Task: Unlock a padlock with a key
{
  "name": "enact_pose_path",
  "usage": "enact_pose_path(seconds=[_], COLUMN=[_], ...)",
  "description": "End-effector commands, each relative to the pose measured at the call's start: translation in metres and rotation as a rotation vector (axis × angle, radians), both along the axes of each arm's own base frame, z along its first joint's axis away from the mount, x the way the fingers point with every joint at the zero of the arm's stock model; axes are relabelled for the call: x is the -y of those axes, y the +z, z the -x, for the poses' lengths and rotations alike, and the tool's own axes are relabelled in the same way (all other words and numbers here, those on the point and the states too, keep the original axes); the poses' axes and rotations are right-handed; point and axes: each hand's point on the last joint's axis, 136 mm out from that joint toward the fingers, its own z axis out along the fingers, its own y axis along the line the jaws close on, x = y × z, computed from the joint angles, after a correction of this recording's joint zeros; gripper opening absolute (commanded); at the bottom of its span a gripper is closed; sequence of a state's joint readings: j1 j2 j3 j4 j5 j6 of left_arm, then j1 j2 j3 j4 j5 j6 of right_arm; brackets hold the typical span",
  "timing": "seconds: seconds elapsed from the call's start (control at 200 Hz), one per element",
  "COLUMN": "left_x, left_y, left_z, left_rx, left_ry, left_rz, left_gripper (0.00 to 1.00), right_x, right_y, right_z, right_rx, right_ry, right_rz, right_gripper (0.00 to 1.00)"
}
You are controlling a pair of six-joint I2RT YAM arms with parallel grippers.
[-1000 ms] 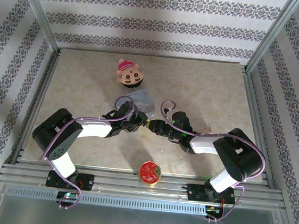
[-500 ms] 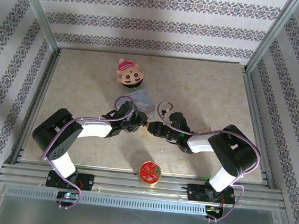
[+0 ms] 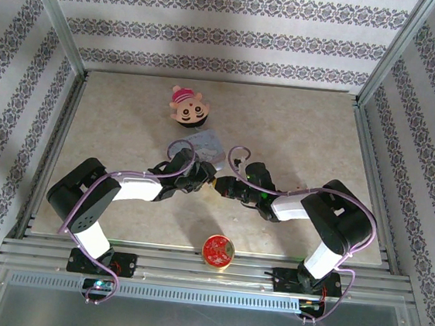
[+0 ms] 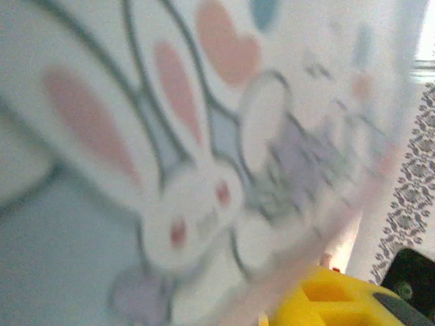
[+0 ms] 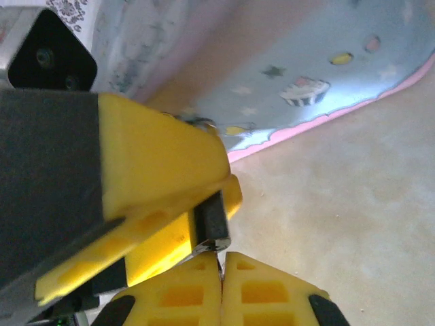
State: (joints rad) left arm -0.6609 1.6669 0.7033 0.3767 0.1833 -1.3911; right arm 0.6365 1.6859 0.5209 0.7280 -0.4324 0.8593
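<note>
From above, the left gripper (image 3: 206,179) and the right gripper (image 3: 220,184) are meeting tip to tip just on the near side of the tin (image 3: 209,143), which is lying on the table (image 3: 306,133). What is sitting between the tips is too small to tell here. A doll's head (image 3: 190,107) is lying beyond the tin, and a red round lid (image 3: 218,250) is resting well to its near side, by the table's edge. The left wrist camera is looking at the tin's lid from very close, so its cartoon rabbit is showing, blurred, which the overhead view is not giving. One yellow finger (image 4: 326,304) is poking in below the tin's lower edge. The right wrist camera is adding the working detail. The padlock (image 5: 212,219), a small dark block, is sitting just in front of the tin's pink-edged side and is being clamped between the left gripper's two yellow fingers (image 5: 163,173). The right gripper's own tips are pressing together directly under the padlock. A silvery glint is showing where they meet, but whether the key is being pinched there I cannot tell.
</note>
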Motion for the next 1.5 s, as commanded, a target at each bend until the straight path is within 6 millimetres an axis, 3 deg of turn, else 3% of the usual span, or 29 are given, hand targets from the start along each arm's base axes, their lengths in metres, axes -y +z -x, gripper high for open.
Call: enact_pose_path(seconds=[0.0,0.095,0.19,0.385,0.64,0.914,1.274,1.494], left_x=[0.007,0.006,0.005,-0.004,-0.014,-0.012,-0.008,-0.013], left_y=[-0.018,-0.009,0.001,-0.005,0.009,-0.003,-0.010,-0.014], left_z=[0.034,0.027,0.021,0.021,0.006,0.000,-0.002,0.001], left_rx=[-0.112,-0.008,0.090,0.138,0.301,0.303,0.284,0.274], left_ry=[-0.082,-0.099,-0.096,-0.057,0.031,0.049,0.065,0.080], left_rz=[0.040,0.030,0.054,0.054,0.112,0.126,0.185,0.174], left_gripper=[0.42,0.44,0.52,0.52,0.50,0.49,0.21,0.07], right_x=[-0.002,-0.003,-0.005,-0.008,-0.012,-0.016,-0.016,-0.015], right_y=[0.017,0.019,0.019,0.018,0.018,0.020,0.016,0.018], right_z=[-0.009,-0.009,-0.010,-0.013,-0.014,-0.016,-0.017,-0.018], right_rx=[0.046,0.033,0.023,0.000,-0.036,-0.046,-0.050,-0.042], right_ry=[-0.024,-0.029,-0.033,-0.045,-0.059,-0.059,-0.062,-0.065], right_rz=[-0.052,-0.067,-0.080,-0.107,-0.158,-0.203,-0.207,-0.208], right_gripper=[0.00,0.00,0.00,0.01,0.01,0.02,0.03,0.11])
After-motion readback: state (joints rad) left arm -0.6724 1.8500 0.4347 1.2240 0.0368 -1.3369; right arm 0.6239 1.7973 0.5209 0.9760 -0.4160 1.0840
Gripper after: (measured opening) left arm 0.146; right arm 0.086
